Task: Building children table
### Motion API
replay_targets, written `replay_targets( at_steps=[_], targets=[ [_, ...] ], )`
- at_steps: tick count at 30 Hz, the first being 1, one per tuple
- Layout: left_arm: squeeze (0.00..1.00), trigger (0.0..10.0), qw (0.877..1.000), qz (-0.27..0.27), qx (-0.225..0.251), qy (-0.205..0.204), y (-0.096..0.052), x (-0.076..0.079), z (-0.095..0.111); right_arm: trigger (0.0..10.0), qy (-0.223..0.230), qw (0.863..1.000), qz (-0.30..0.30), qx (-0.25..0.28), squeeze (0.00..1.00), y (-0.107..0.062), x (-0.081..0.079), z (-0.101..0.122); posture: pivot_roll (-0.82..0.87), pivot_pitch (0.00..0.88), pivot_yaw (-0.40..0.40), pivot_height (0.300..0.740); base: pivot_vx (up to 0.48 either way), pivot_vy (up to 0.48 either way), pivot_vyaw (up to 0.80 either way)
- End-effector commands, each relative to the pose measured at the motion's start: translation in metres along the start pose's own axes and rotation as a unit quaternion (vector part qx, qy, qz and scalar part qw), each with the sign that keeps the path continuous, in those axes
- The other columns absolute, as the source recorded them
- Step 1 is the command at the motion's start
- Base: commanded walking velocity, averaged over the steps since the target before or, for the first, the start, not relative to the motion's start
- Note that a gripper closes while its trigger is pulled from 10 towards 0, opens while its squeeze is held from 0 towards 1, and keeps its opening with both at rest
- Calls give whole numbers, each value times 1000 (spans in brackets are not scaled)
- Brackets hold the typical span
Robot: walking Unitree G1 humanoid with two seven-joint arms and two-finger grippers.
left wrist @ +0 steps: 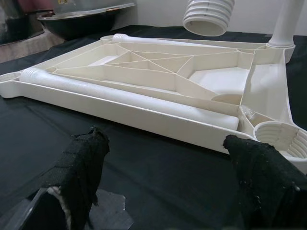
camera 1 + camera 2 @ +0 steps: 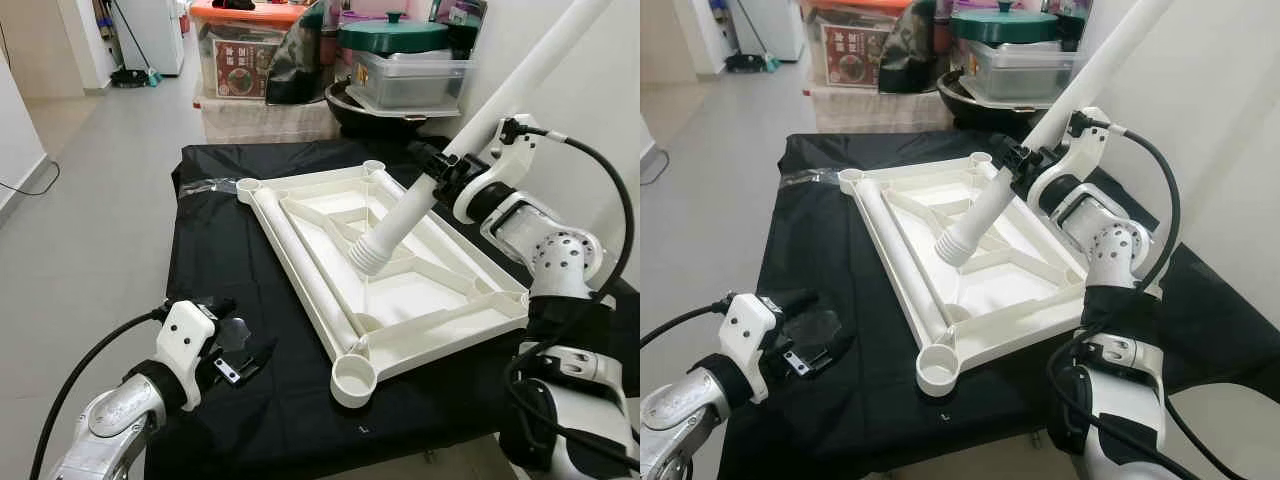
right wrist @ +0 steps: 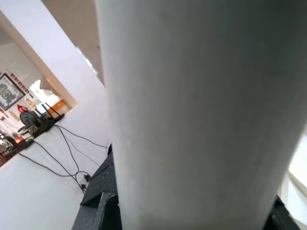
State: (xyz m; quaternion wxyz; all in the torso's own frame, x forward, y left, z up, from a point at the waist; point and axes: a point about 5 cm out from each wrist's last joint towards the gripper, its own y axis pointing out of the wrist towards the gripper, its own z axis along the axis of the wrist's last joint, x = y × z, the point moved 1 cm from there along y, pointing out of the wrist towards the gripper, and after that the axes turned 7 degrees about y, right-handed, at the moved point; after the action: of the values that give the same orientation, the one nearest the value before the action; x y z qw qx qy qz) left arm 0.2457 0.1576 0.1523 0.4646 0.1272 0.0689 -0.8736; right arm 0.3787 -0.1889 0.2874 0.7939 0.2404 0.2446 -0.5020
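A white plastic tabletop lies upside down on the black-covered table. One white leg tube lies loose inside it along the left rim. My right gripper is shut on a second white leg, held slanted, with its threaded end hovering over the tabletop's middle. The near corner socket gapes toward me. My left gripper rests open low over the cloth, left of that corner, with nothing between its fingers. At the tabletop's far corner a white upright column shows in the left wrist view.
A clear plastic bag lies under my left gripper and another scrap at the table's far left. Storage boxes, a dark wok and a green-lidded pot stand behind. A white wall is on the right, open floor on the left.
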Motion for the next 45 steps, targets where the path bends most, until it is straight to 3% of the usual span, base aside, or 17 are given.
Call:
replay_targets(
  at_steps=[1, 2, 3, 4, 7, 9, 11, 15, 16, 19, 21, 28, 34, 38, 45],
  targets=[
    [0, 10000, 1000, -15, 1, 0, 1, 2, 2, 10000, -12, 993, 117, -9, 0, -8, -22, -6, 42, 0, -100, 740, 0, 0, 0],
    [0, 10000, 1000, -20, 1, -1, 2, 3, 2, 10000, -21, 980, 199, -16, 0, -16, -36, -10, 43, 0, -100, 740, 0, 0, 0],
    [0, 10000, 1000, -20, 1, -1, 2, 3, 2, 10000, -21, 980, 199, -16, 0, -16, -36, -10, 43, 0, -100, 740, 0, 0, 0],
    [0, 10000, 1000, -30, 5, -5, 2, 4, 3, 10000, -30, 937, 344, -51, 0, -36, -63, -22, 44, 0, -100, 740, 0, 0, 0],
    [0, 10000, 999, -32, 6, -6, 2, 4, 4, 10000, -30, 927, 368, -62, 0, -40, -67, -25, 44, 0, -100, 740, 0, 0, 0],
    [0, 10000, 998, -56, 10, -10, 2, 7, 6, 10000, -68, 893, 432, -101, 0, -50, -80, -37, 47, 0, -104, 740, 0, 0, 0],
    [0, 10000, 997, -80, 17, -16, 1, 10, 10, 10000, -89, 870, 469, -122, 0, -55, -88, -45, 47, 0, -104, 740, 0, 0, 0],
    [0, 10000, 992, -117, 25, -28, 0, 16, 15, 10000, -94, 850, 500, -136, 0, -58, -95, -49, 55, 0, -113, 740, 0, 0, 0],
    [0, 10000, 988, -145, 29, -50, -3, 18, 18, 10000, -96, 842, 511, -142, 0, -59, -97, -50, 55, 0, -114, 740, 0, 0, 0],
    [0, 10000, 983, -169, 30, -68, -8, 20, 19, 10000, -100, 836, 519, -145, 0, -61, -97, -52, 55, 0, -115, 740, 0, 0, 0],
    [0, 10000, 972, -226, 10, -68, -18, 25, 17, 10000, -102, 831, 527, -148, 0, -62, -96, -53, 60, 0, -116, 740, 0, 0, 0],
    [0, 10000, 961, -268, -6, -63, -24, 26, 16, 10000, -101, 825, 537, -147, 0, -63, -97, -54, 59, 0, -106, 740, 0, 0, 0],
    [0, 10000, 957, -279, 13, -76, -17, 23, 23, 10000, -96, 813, 553, -152, 0, -67, -101, -61, 50, 0, -97, 740, 0, 0, 0],
    [0, 10000, 948, -306, 25, -85, -12, 24, 30, 10000, -88, 802, 568, -161, 0, -69, -107, -71, 48, 0, -91, 740, 0, 0, 0],
    [0, 10000, 940, -327, 31, -89, -7, 25, 33, 10000, -79, 794, 581, -162, 0, -67, -116, -81, 51, 0, -90, 740, 0, 0, 0]
  ],
)
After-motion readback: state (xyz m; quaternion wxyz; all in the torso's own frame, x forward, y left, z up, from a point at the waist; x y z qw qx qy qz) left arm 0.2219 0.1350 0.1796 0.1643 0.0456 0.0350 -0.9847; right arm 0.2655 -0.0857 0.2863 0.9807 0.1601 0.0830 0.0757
